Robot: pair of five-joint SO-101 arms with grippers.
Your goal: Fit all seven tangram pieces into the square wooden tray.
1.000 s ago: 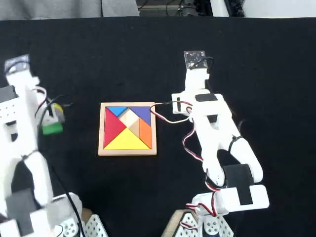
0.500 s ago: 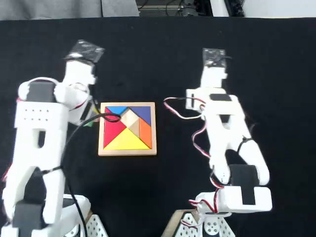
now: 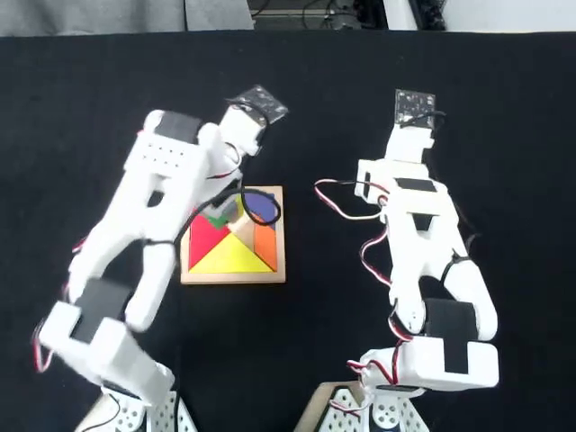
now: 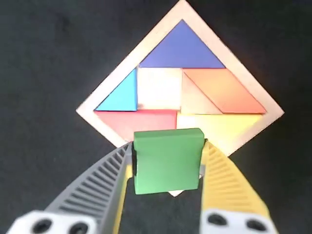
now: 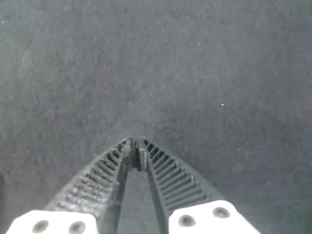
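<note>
The square wooden tray (image 3: 234, 277) lies mid-table and holds red, yellow, orange, blue and light blue pieces. A pale square gap (image 4: 159, 87) shows in the tray's (image 4: 82, 111) middle, beside a tan triangle (image 4: 194, 100). My left gripper (image 4: 166, 146) is shut on a green square piece (image 4: 168, 161) and hovers just above the tray's far left corner. From above, the left arm (image 3: 166, 180) reaches across the tray's top-left part, with the green piece (image 3: 214, 217) peeking out beneath it. My right gripper (image 5: 135, 148) is shut with nothing in it, over bare black cloth.
The right arm (image 3: 414, 198) stands to the right of the tray, a short gap away from it. Black cloth (image 3: 504, 135) covers the table all around. A loop of the left arm's cable (image 3: 263, 209) hangs over the tray's upper right part.
The left arm swung from the table's far left edge over to the tray, carrying the green square. The right arm shifted a little to the right, away from the tray.
</note>
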